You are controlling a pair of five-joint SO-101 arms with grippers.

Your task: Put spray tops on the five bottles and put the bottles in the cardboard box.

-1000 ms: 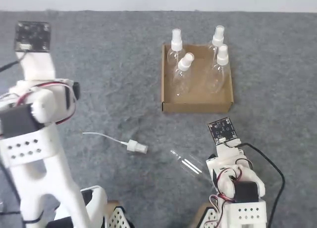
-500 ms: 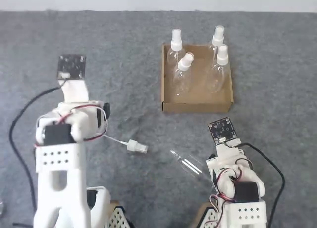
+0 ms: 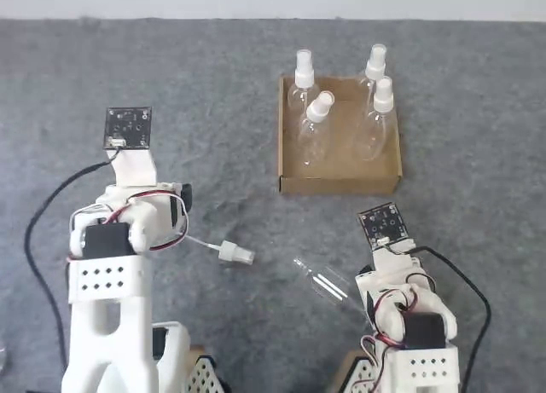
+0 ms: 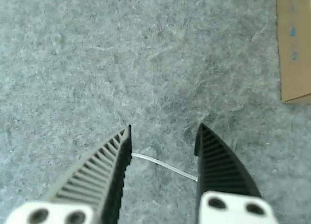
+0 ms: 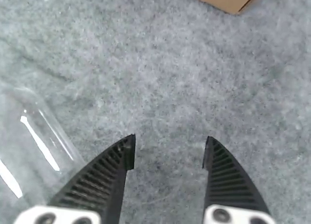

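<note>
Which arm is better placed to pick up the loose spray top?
Left. The left gripper hangs with open jaws astride the spray top's tube; the right gripper is beside the bare bottle.

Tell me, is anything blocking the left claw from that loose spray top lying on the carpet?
Nothing visible. The left gripper hangs open right above the thin tube of the spray top, only bare carpet between.

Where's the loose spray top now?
High view: the white plastic spray top lies on the grey carpet, left of the lying clear plastic bottle, beside the left arm.
</note>
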